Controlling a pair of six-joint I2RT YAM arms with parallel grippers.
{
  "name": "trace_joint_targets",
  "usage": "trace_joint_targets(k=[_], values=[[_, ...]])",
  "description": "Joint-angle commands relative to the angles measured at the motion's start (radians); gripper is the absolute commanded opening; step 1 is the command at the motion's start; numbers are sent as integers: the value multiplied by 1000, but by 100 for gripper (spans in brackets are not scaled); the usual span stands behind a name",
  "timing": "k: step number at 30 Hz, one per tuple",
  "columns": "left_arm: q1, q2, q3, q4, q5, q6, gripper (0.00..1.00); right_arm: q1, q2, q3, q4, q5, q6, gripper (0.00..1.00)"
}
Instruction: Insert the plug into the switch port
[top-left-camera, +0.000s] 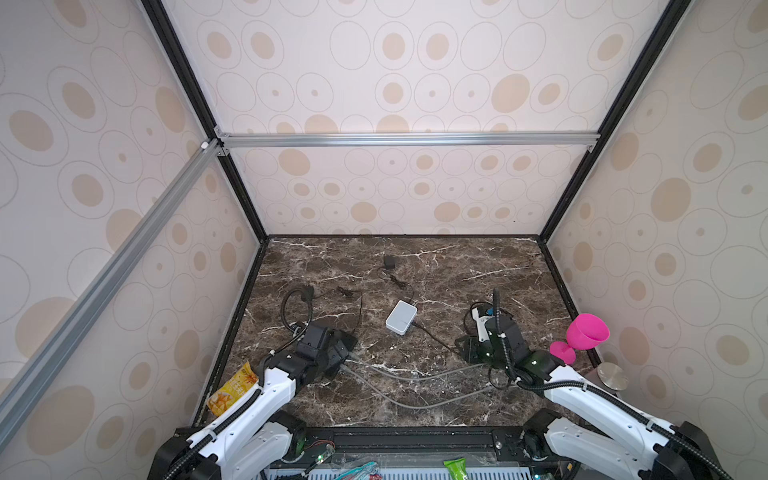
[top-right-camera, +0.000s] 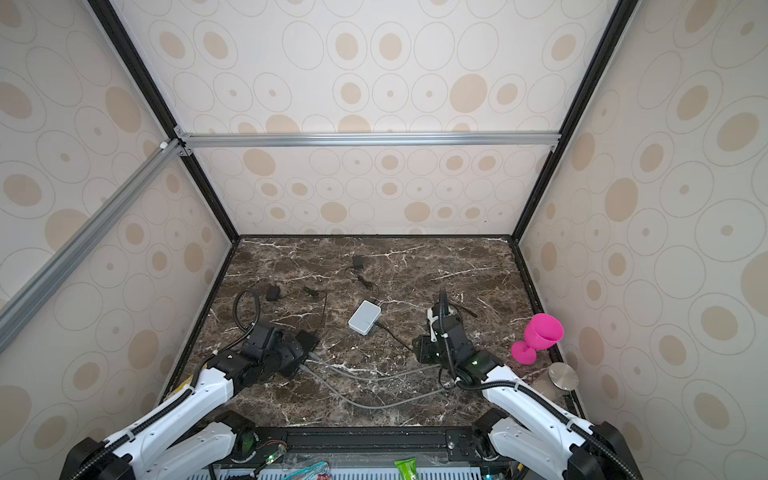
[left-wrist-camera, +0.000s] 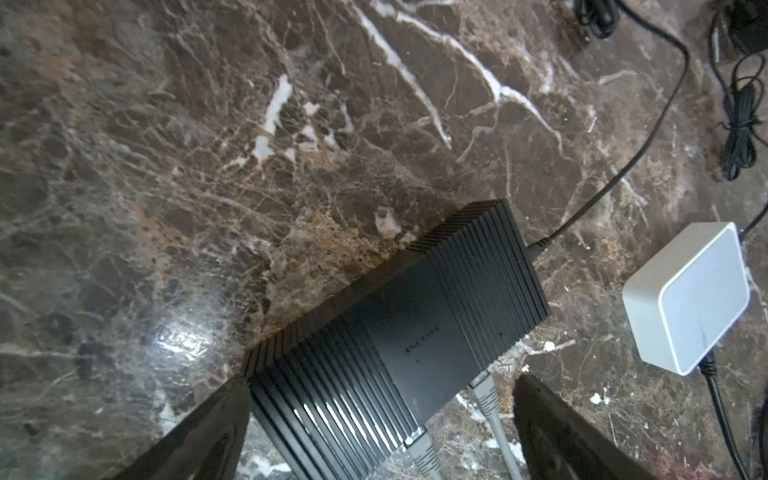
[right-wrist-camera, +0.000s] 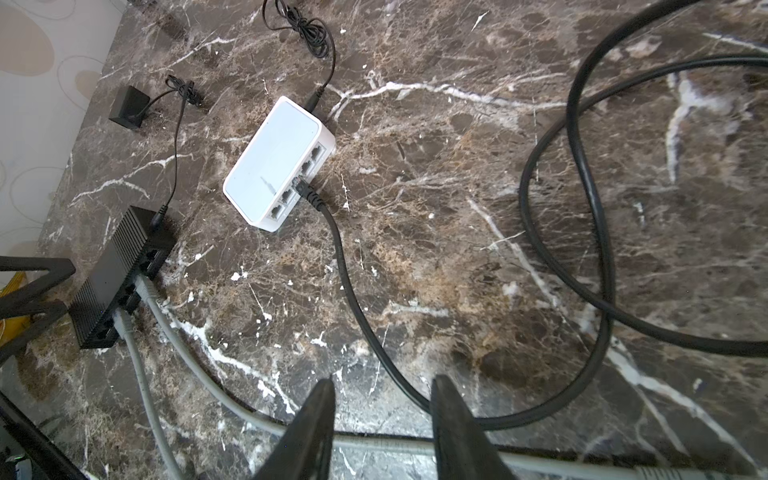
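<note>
The black ribbed switch (left-wrist-camera: 415, 324) lies on the marble, and my left gripper (left-wrist-camera: 382, 378) stands open astride its near end without touching it. Two grey plugs (left-wrist-camera: 419, 449) sit in its ports (right-wrist-camera: 137, 291). In both top views the switch (top-left-camera: 348, 340) pokes out from under the left gripper (top-left-camera: 338, 349). A white switch (top-left-camera: 401, 318) (right-wrist-camera: 278, 162) lies mid-table with a black plug (right-wrist-camera: 305, 191) in one port. My right gripper (right-wrist-camera: 385, 379) hangs open and empty above a grey cable (right-wrist-camera: 374, 446) and a black cable (right-wrist-camera: 361, 316).
A pink goblet (top-left-camera: 586, 332) and a round metal lid (top-left-camera: 611, 376) stand at the right edge. A yellow snack bag (top-left-camera: 235, 390) lies by the left arm. Two black power adapters (top-left-camera: 389, 262) (top-left-camera: 307, 293) lie further back. A black cable loops (right-wrist-camera: 582, 208) beside the right gripper.
</note>
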Motion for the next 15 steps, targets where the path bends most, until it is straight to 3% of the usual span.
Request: trace_joint_targets(k=[1, 8, 15], values=[[6, -4, 3, -65, 29, -65, 98, 9, -15, 20, 5, 24, -3, 41], [6, -42, 11, -98, 74, -114, 98, 12, -6, 29, 1, 25, -8, 41], [7, -7, -26, 31, 130, -73, 98, 15, -8, 24, 3, 25, -7, 41]])
